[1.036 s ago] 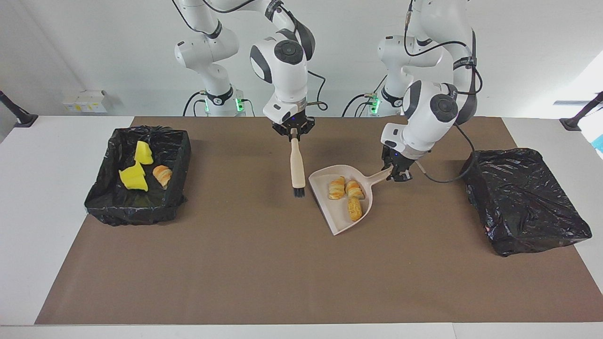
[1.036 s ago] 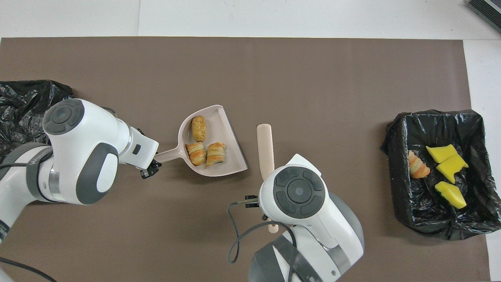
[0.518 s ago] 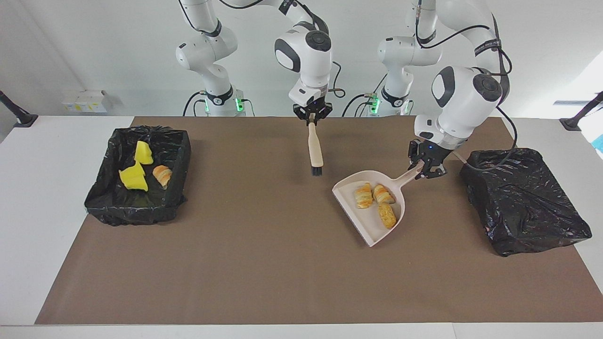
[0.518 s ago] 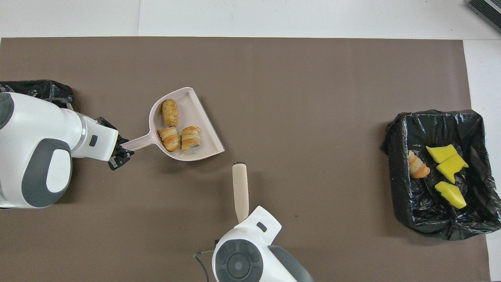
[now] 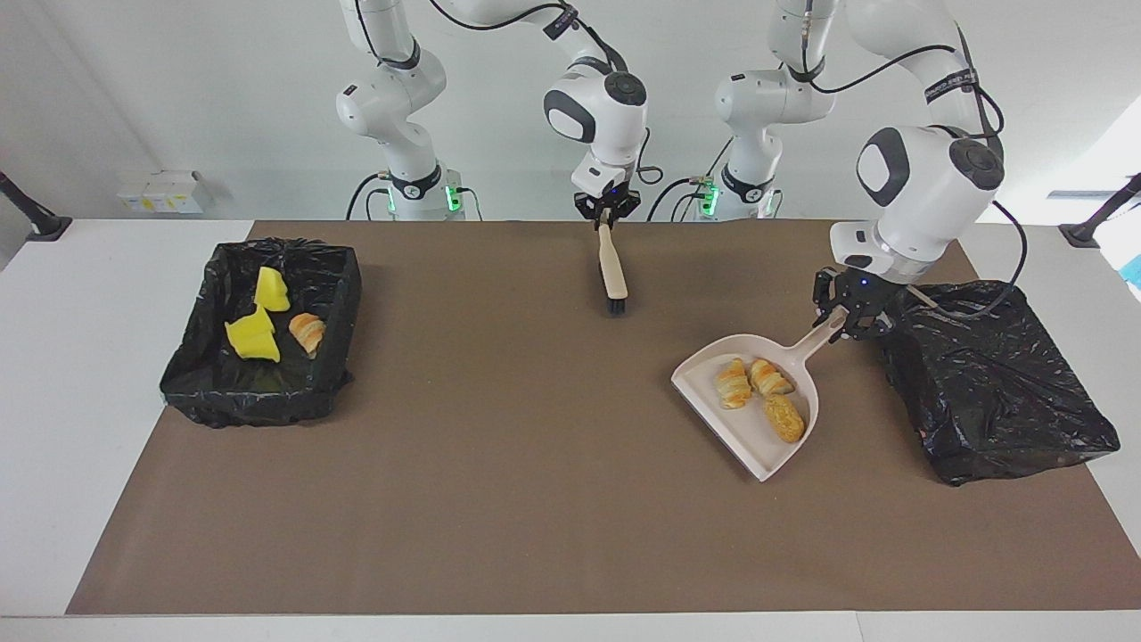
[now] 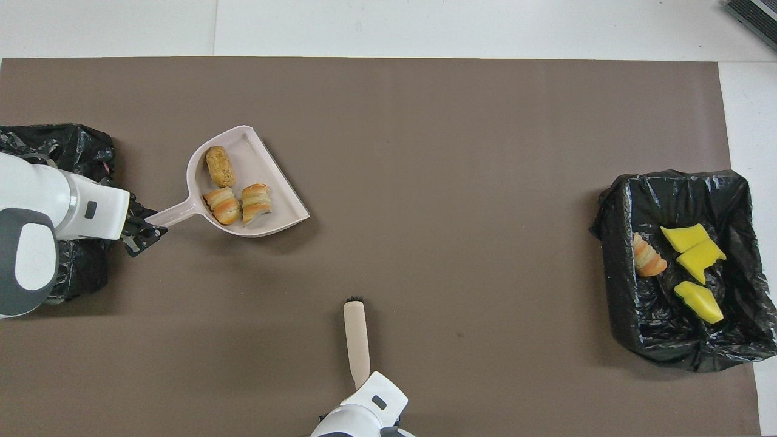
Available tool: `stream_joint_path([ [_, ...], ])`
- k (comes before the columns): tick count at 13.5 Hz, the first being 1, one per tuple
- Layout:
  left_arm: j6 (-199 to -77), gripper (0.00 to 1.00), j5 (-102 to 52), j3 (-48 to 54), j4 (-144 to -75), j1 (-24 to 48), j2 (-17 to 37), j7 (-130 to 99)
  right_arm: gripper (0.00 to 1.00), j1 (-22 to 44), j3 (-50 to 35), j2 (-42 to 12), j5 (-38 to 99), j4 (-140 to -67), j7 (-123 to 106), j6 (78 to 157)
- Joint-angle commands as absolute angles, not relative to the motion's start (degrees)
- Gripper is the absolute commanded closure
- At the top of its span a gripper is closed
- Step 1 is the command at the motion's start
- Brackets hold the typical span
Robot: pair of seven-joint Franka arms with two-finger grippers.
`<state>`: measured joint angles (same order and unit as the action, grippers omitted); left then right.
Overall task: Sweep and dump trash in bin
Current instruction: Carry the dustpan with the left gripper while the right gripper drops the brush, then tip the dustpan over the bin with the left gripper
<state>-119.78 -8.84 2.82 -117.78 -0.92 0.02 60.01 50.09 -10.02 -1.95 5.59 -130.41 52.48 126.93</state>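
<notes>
Left gripper (image 5: 847, 314) clamped on the handle of the dustpan (image 5: 758, 428), raised over the mat; three bread lumps (image 5: 758, 392) in the pan; handle end just beside the covered bin (image 5: 989, 383) at the left arm's end, pan mouth pointing away from it, so a swing over the bin and a tip looks due; right gripper (image 5: 606, 218) shut on the brush (image 5: 611, 272), waiting near the robots; four pieces already in the open bin (image 5: 267, 392).
</notes>
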Motion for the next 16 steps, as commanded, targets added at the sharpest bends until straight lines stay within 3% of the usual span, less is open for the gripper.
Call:
stream_joint_path([
  [1,-119.5,1.0,-10.5,3.3,-116.2,-4.6,-1.4,60.6,1.0,50.3,-9.8,-1.8,7.4,-130.8,53.7,128.2],
  [2,-119.3,1.0,-11.3,3.3,-116.0,-5.6,-2.1,61.4,1.0,50.3,-9.8,-1.8,8.3,-130.7,53.5,128.3],
  [3,-118.3,1.0,-12.1,3.2,-115.3,-6.3,-2.8,61.9,0.86,50.3,-9.8,-1.9,8.6,-130.7,53.6,128.3],
  [4,-116.3,1.0,-12.4,3.2,-113.7,-7.8,-3.1,62.0,0.36,50.2,-9.8,-2.3,8.7,-130.1,53.4,127.7],
  [5,-113.8,1.0,-12.4,3.2,-111.4,-9.0,-3.2,62.0,0.0,50.0,-9.8,-2.6,8.7,-129.6,52.8,127.4],
  [9,-102.4,1.0,-14.9,2.9,-103.6,-17.4,-3.3,65.4,0.0,46.3,-9.4,-3.9,6.6,-122.1,51.3,119.0],
  [16,-92.2,1.0,-25.1,2.6,-97.7,-39.2,-3.2,84.1,0.0,29.5,-9.3,-3.1,2.8,-108.2,24.0,102.8],
])
